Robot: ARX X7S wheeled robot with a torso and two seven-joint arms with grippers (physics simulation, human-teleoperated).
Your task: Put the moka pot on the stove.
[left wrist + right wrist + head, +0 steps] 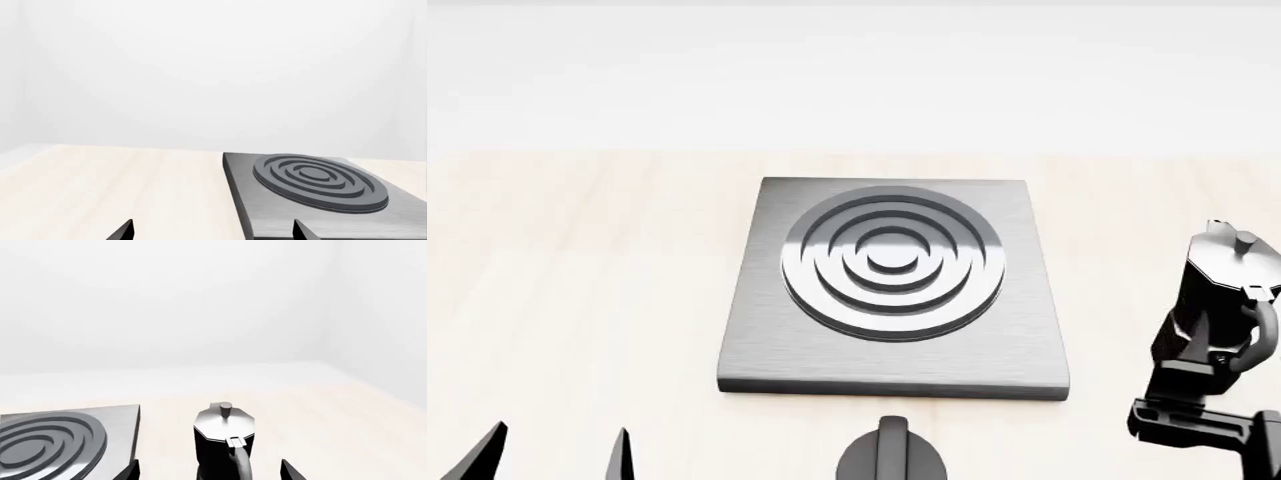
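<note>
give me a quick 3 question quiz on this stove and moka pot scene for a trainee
1. True or false: the moka pot already stands on the stove.
2. Which gripper has the pot between its fingertips? A) left B) right C) neither
3. What lies on the table just in front of the stove's near edge in the head view?

Key
1. False: it stands on the table, off the stove's right side.
2. C: in the right wrist view the right gripper is open with its fingertips still short of the pot; the left gripper is open with nothing in it.
3. A black round dial knob.
</note>
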